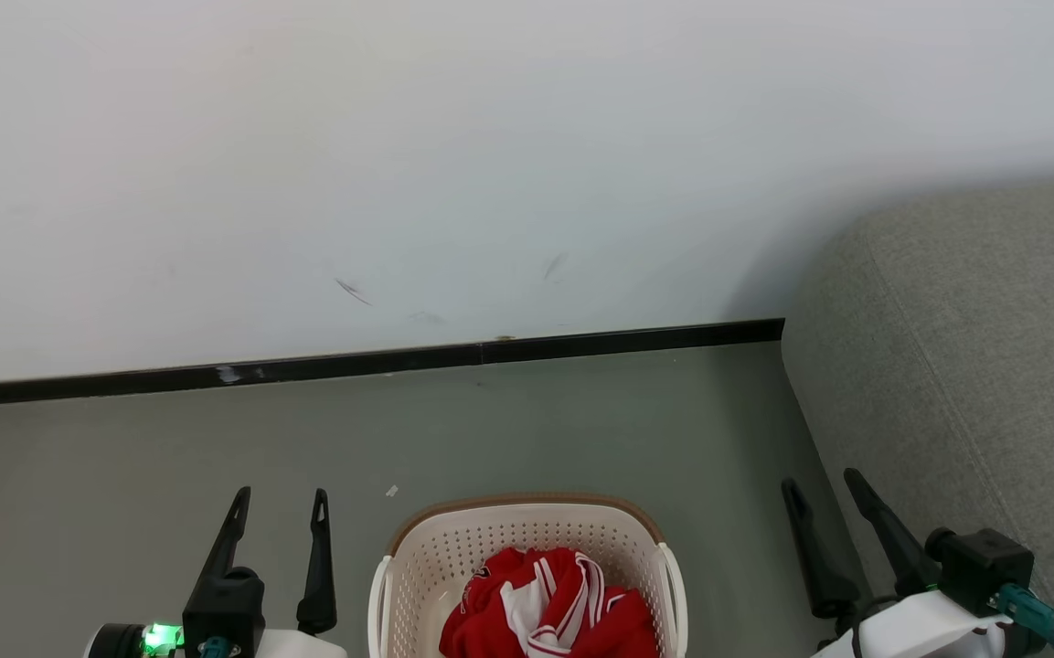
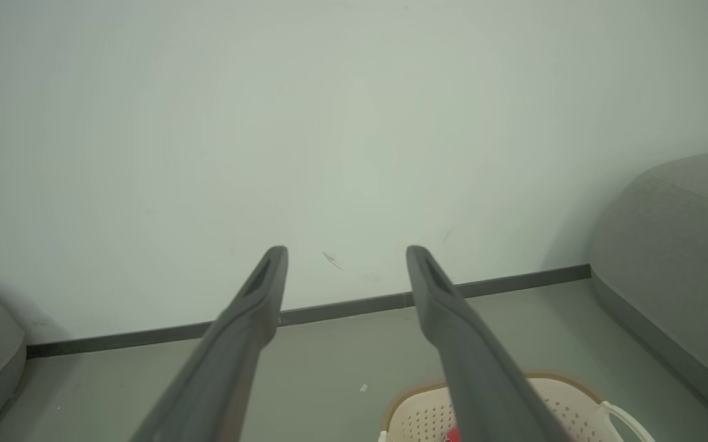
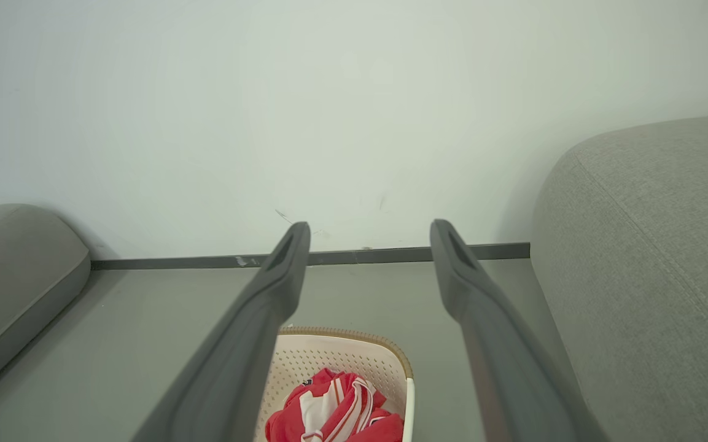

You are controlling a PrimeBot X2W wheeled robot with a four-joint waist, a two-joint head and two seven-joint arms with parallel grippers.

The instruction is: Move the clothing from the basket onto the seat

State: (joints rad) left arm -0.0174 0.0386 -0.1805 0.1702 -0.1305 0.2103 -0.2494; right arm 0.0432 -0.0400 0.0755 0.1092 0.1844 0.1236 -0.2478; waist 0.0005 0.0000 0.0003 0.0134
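1 jersey [image 1: 549, 608] lies bunched inside the 1 basket [image 1: 527, 535], red with white panels and striped trim; no part of it is on the sofa [image 1: 974, 366]. The basket stands on the floor [image 1: 124, 457] between the 2 claws, and its 2 side handles show in the head view. The left claw [image 1: 281, 494] hangs over bare floor left of the basket, with its 2 fingers spread well apart and nothing between them. The right claw [image 1: 820, 480] is right of the basket, just beside the sofa's edge. Its 2 fingers are parted too, and it is empty.

The sofa sits right of the basket with a strip of floor between them, and it reaches back to the wall [image 1: 490, 137]. 1 black skirting [image 1: 353, 364] runs along the wall's foot. 2 dark scuffs [image 1: 353, 291] mark the wall above it. 1 small white scrap [image 1: 391, 491] lies on the floor near the basket. In the right wrist view, 1 more grey cushion [image 3: 16, 276] sits at the left, well apart from the basket.
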